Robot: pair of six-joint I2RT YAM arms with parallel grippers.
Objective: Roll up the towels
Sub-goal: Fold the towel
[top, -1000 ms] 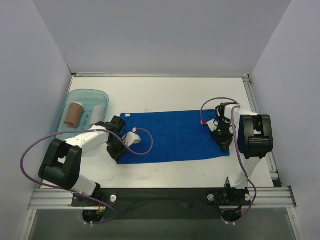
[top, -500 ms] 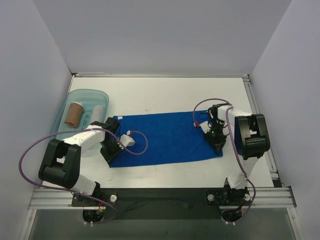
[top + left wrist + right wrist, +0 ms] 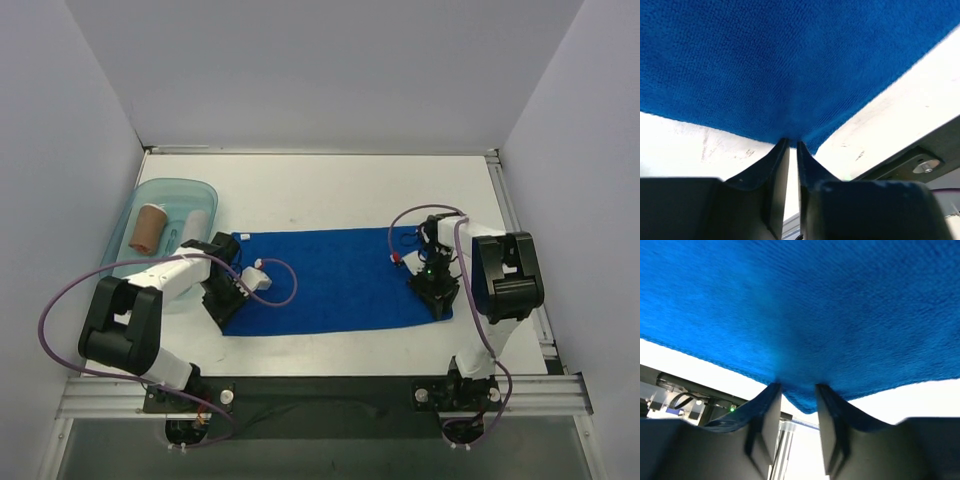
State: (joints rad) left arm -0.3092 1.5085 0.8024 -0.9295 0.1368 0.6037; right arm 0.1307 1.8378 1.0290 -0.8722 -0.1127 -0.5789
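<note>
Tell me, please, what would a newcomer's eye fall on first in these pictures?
The bright royal-blue rectangular terry towel, spread flat across the middle of the white table, stands out most. The left claw and the right claw are each opening at one of its near corners. A translucent teal plastic tub at the table's left edge holds a tan rolled cloth.

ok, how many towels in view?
3. A blue towel lies spread flat on the table. A tan towel and a white towel sit rolled in the bin at left. More may be hidden there.
</note>
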